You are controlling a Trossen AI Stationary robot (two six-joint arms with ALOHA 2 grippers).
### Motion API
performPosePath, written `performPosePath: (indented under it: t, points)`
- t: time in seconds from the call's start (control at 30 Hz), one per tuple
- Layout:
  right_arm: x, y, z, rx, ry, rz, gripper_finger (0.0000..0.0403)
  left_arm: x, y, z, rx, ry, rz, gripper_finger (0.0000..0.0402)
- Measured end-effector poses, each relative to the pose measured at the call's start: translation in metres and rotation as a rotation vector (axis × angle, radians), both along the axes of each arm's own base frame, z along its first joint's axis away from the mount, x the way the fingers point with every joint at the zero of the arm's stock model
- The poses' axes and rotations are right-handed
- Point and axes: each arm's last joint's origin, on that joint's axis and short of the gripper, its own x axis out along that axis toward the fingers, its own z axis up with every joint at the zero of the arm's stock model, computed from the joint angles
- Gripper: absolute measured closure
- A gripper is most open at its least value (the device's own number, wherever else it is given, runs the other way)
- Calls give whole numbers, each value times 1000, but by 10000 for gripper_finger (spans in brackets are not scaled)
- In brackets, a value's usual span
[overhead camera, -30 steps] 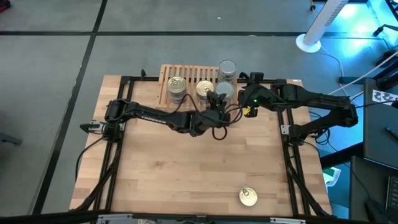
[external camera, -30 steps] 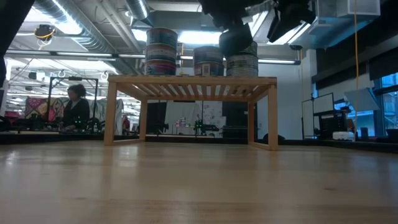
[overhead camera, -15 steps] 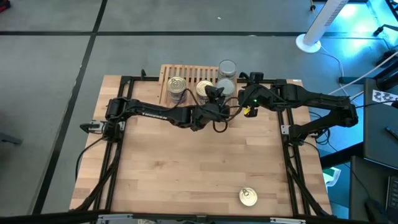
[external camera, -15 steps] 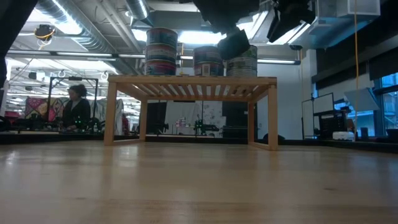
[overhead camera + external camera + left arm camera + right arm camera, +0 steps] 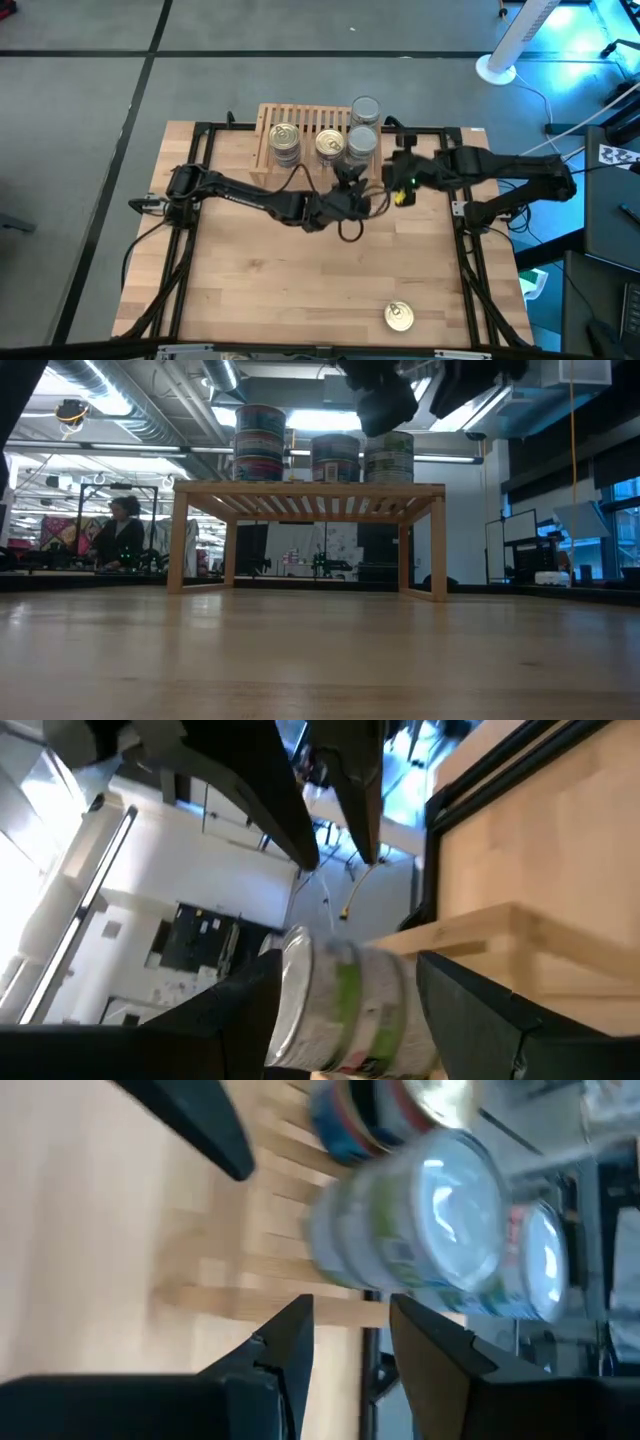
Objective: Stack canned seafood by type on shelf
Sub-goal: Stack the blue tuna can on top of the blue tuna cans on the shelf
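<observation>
a lone gold-lidded can (image 5: 398, 317) lies on the wooden table (image 5: 300, 290) at its near edge, toward the right and well apart from everything else.

further in, over the middle of the table, the left gripper (image 5: 349, 176) reaches toward the shelf (image 5: 305, 118) and stops just in front of it. its two dark fingers (image 5: 470, 1010) stand apart with nothing clamped between them (the silver-lidded can (image 5: 345, 1010) seen between them in the left wrist view sits further off, on the shelf's edge). the right gripper (image 5: 388, 170) comes in from the right, just beside the left one and close to the shelf's right end; its fingers (image 5: 285, 1355) show a narrow gap and hold nothing.

on the slatted top of the shelf stand the tins. a stack with a gold lid (image 5: 284, 134) is at the left, another gold-lidded stack (image 5: 330, 145) in the middle, and a silver-lidded stack (image 5: 360, 143) at the right front. behind that last one a further silver-lidded can (image 5: 365, 108) stands at the far right corner. in the low view the left stack (image 5: 259, 443) rises higher than the middle (image 5: 335, 458) and right (image 5: 389, 457) ones.

beyond the table, a person (image 5: 120, 535) sits far off in the room.
</observation>
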Motion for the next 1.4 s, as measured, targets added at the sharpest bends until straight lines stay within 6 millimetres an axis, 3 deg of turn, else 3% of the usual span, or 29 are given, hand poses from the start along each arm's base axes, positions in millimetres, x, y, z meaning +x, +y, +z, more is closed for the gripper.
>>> performPosePath:
  t: [0.27, 0.57, 0.67, 0.87, 1.03, 1.17, 1.4]
  points:
    - [-11, 47, -6, 149, -4, 30, 267, -4, -38, -1, -118, -126, -62, 174]
    - [-25, 90, -11, 740, 64, -46, 267, -10, -81, -2, -382, -270, -253, 174]
    - [-29, 102, -13, 851, 86, -116, 267, -11, -90, -4, -551, -328, -327, 174]
    - [-40, 124, -30, 897, 144, -201, 267, -11, -99, -11, -1005, -380, -421, 174]
    - [-49, 144, -51, 904, 187, -176, 267, -9, -99, -20, -1321, -426, -341, 174]
    - [-52, 160, -69, 932, 184, -120, 267, -5, -101, -31, -1474, -465, -257, 174]
    - [-56, 188, -106, 1034, 128, 7, 267, -4, -107, -51, -1538, -424, -175, 174]
